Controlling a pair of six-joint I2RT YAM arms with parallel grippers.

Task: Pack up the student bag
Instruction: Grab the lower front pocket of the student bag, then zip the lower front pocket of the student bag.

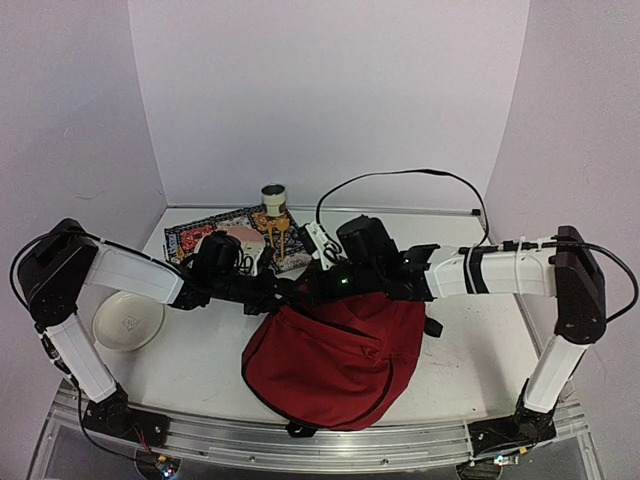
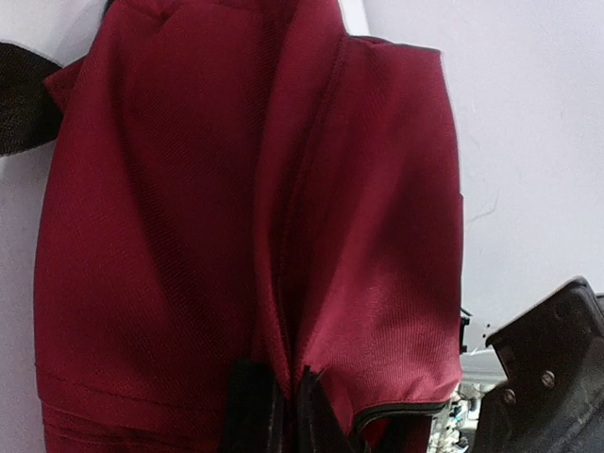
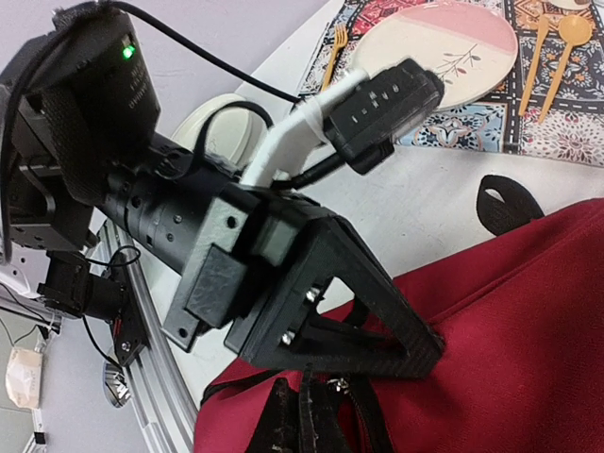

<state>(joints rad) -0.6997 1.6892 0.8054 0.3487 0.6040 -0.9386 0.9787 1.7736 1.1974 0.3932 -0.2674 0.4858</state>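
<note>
Nearest us, the student bag (image 1: pixel 330 360) slumps on the table (image 1: pixel 190 350), front centre. At its far rim our left gripper (image 2: pixel 283 404) pinches a fold of red fabric; our right gripper (image 3: pixel 304 415) is pressed together beside it, on cloth or not we cannot tell. Thin fabric could slip free, and the mouth would collapse. Beyond lies the plate (image 1: pixel 245 238).

No readable text, label or number anywhere in view.
</note>
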